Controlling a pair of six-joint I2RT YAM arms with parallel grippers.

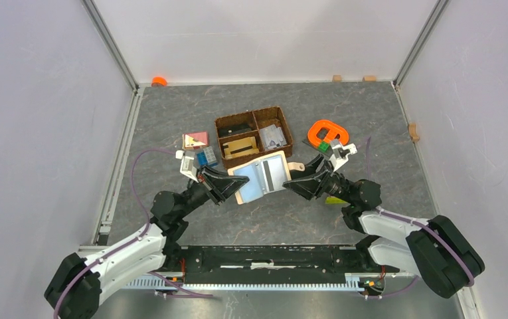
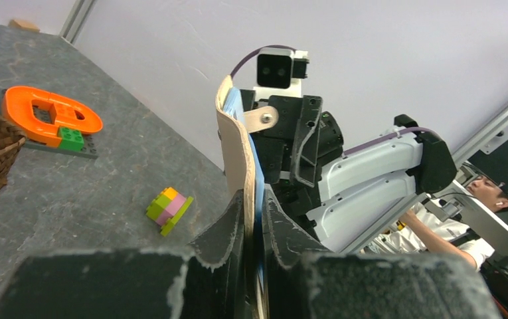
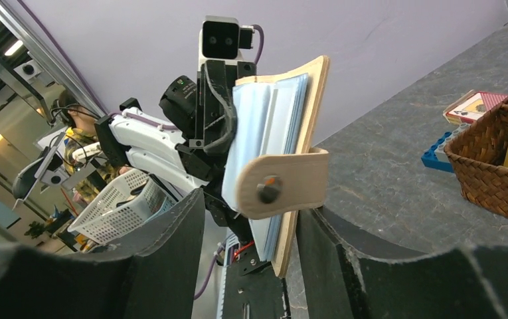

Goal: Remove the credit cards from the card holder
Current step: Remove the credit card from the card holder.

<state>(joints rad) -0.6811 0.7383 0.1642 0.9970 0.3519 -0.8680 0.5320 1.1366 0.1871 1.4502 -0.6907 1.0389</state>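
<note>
The beige card holder point(image 1: 262, 176) is held open above the table between my two arms, its pale blue-grey inside facing up. My left gripper point(image 1: 232, 189) is shut on its left edge; in the left wrist view the jaws point(image 2: 256, 207) pinch the beige cover point(image 2: 236, 146) and blue lining. My right gripper point(image 1: 293, 183) is open at the holder's right edge. In the right wrist view the holder point(image 3: 274, 113) and its snap tab point(image 3: 284, 183) sit between the spread fingers point(image 3: 171, 246). I cannot make out separate cards in the pockets.
A brown woven divided basket point(image 1: 254, 136) with small items stands just behind the holder. An orange ring piece on bricks point(image 1: 327, 133) lies at the right, a pink card box point(image 1: 195, 139) and blue bricks point(image 1: 206, 158) at the left. A small coloured brick block point(image 2: 169, 209) lies nearby.
</note>
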